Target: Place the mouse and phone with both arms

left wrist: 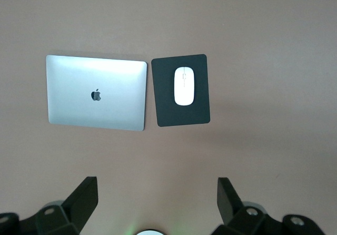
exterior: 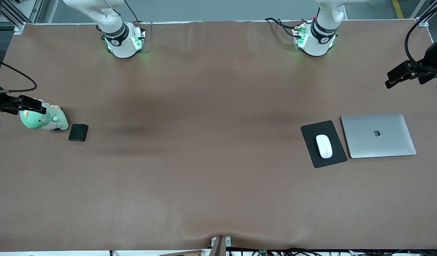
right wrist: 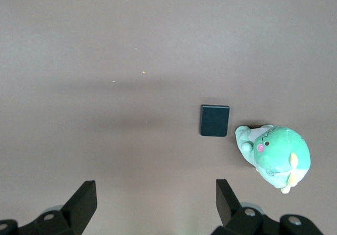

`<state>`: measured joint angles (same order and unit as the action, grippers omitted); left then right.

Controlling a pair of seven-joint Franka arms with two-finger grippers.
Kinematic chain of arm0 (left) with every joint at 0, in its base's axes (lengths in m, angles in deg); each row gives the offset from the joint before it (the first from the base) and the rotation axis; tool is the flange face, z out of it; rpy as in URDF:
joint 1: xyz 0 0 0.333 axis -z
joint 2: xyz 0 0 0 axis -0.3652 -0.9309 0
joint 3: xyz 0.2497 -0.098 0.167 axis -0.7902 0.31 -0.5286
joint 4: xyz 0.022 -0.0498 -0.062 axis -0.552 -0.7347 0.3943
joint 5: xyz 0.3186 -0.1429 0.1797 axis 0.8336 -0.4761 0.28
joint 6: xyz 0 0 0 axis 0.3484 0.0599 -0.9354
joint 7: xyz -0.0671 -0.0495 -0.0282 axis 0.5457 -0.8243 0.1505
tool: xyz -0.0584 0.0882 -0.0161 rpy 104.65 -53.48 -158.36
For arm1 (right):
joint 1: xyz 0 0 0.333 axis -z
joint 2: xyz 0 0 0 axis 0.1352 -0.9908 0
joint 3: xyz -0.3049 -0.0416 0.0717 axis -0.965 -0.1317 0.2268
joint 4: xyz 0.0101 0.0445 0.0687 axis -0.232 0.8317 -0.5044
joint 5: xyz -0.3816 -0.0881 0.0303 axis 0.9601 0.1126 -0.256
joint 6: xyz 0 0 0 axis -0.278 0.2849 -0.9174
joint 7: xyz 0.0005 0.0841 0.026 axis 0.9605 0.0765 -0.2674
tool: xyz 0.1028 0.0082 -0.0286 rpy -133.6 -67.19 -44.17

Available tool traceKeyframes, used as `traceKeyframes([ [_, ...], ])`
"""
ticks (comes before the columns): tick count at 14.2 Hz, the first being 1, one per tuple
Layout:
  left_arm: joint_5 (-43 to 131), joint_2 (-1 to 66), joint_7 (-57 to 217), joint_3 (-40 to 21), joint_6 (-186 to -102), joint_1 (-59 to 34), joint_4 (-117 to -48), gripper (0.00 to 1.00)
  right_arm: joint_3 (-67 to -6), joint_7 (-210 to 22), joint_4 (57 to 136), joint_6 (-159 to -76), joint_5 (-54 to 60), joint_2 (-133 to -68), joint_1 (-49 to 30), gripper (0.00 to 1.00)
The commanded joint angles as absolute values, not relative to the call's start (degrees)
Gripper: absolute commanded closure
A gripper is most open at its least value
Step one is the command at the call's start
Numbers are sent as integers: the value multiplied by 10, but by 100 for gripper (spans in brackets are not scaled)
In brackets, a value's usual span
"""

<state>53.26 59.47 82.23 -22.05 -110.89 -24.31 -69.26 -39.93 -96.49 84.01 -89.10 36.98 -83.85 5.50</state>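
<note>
The white mouse (exterior: 324, 146) lies on a black pad (exterior: 312, 132) at the left arm's end of the table; it also shows in the left wrist view (left wrist: 184, 86). The black phone (exterior: 78, 132) lies flat on the table at the right arm's end, and shows in the right wrist view (right wrist: 215, 120). My left gripper (left wrist: 156, 185) is open and empty, high over the table; in the front view it (exterior: 399, 75) is at the picture's edge. My right gripper (right wrist: 156, 187) is open and empty, high over the table, above the toy's end (exterior: 26, 104).
A closed silver laptop (exterior: 378, 135) lies beside the pad (left wrist: 181, 116), toward the table's end. A green plush dinosaur (exterior: 44, 119) sits beside the phone, toward the other end; it shows in the right wrist view (right wrist: 276, 156). The brown table (exterior: 204, 142) stretches between them.
</note>
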Motion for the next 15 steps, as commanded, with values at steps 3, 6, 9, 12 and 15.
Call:
traceKeyframes([
  [3,525,598,813,-221,-1101,-244,-687,0,-323,-870,837,-827,374,-780,59,0],
  [6,524,598,813,-221,-1102,-245,-686,0,-310,-867,837,-803,377,-756,61,0],
  [9,523,598,813,-221,-1102,-245,-686,0,-313,-875,834,-795,377,-750,61,0],
  [12,523,598,814,-221,-1102,-244,-686,0,-317,-878,844,-804,381,-745,57,0],
  [15,523,598,814,-220,-1102,-244,-686,0,-317,-882,844,-807,381,-746,57,0],
])
